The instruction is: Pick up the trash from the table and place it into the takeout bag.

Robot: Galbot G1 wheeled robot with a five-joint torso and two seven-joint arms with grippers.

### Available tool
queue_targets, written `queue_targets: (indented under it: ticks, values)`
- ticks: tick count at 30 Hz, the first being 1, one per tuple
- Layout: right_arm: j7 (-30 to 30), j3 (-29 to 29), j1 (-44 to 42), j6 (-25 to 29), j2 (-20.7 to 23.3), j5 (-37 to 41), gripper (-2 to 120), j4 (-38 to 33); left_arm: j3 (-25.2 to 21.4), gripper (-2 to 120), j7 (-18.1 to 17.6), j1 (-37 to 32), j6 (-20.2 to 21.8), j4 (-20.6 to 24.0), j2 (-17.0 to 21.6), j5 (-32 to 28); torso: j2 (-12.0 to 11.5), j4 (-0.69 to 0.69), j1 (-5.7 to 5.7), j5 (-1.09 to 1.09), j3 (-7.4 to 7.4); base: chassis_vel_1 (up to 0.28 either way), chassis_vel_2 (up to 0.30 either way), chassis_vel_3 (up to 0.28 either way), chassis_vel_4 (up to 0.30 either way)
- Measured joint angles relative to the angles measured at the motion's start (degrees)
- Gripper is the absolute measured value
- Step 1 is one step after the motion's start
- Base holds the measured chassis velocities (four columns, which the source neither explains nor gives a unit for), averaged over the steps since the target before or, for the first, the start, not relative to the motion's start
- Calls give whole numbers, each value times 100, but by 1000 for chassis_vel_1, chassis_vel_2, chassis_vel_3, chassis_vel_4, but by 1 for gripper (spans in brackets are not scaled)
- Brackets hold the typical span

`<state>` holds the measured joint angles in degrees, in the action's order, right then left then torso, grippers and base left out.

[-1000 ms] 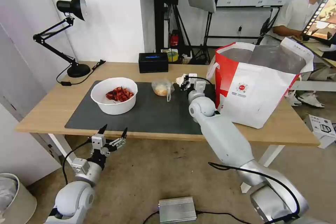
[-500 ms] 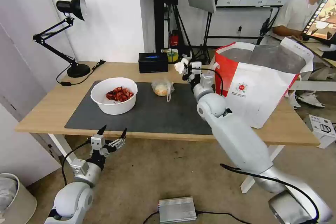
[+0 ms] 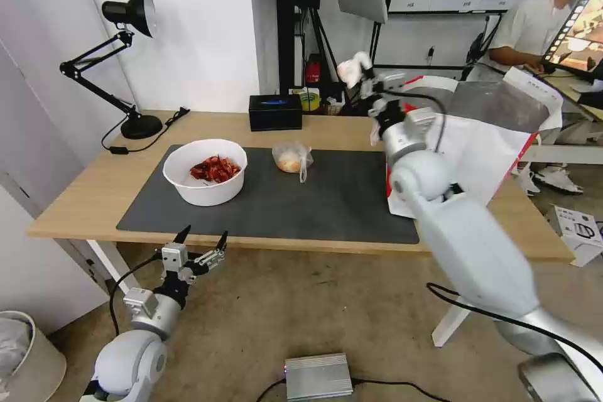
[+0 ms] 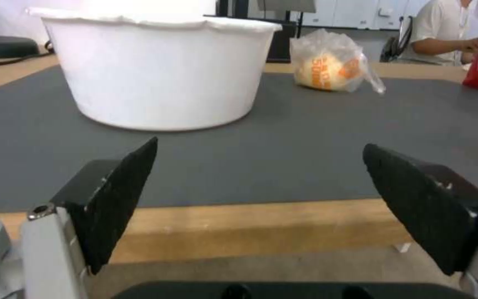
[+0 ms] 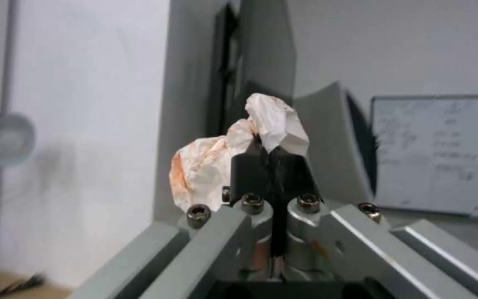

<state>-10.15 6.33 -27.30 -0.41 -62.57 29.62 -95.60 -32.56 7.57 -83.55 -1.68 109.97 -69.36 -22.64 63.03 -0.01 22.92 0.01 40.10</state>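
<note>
My right gripper (image 3: pixel 366 77) is raised high above the table's far edge, just left of the takeout bag (image 3: pixel 483 138), and is shut on a crumpled white tissue (image 3: pixel 352 69). The right wrist view has the tissue (image 5: pixel 217 162), stained orange, pinched between the closed fingers (image 5: pixel 250 166). A white bowl of red shells (image 3: pixel 205 171) and a clear bag with a bun (image 3: pixel 291 159) rest on the dark grey mat (image 3: pixel 339 201). My left gripper (image 3: pixel 202 240) is held open just in front of the table's near edge; its wrist view looks at the bowl (image 4: pixel 156 70) and the bun bag (image 4: pixel 330 66).
A black tissue box (image 3: pixel 274 112) and a black desk lamp (image 3: pixel 129 63) stand at the back of the table (image 3: pixel 81 195). A silver box (image 3: pixel 317 375) lies on the floor. A person sits behind the bag at another desk.
My right arm has lifted the tissue from the mat up and to the right, toward the bag's rim. The left arm has stayed put.
</note>
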Motion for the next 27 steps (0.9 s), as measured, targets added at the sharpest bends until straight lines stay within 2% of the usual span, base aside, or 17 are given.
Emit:
queue_targets:
  ticks: [7, 16, 18, 22, 27]
  values:
    - [-16, 695, -353, 66, 453, 116, 0, -379, 13, 100, 0, -78, 0, 61, -58, 91, 0, 0, 0, 1, 0, 0, 0, 0, 0]
    - [-32, 1290, -810, 51, 799, 246, 0, -591, 49, 100, -1, -41, 0, 29, -33, 95, 0, 0, 0, 0, 0, 0, 0, 0, 0]
    - [-39, 1566, -1012, 22, 893, 305, 0, -656, 90, 100, 1, -2, 0, 0, -31, 94, 0, 0, 0, 0, 0, 0, 0, 0, 0]
    - [-176, 1949, -1336, -290, 1085, 465, 0, -806, 148, 100, 6, 37, 3, -23, -42, 98, 0, 0, 0, 0, 0, 0, 0, 0, 0]
    - [-368, 2109, -1459, -695, 1221, 695, 0, -935, 153, 100, 11, 59, 5, -34, -36, 99, 0, 0, 0, -1, 0, 0, 0, 0, 0]
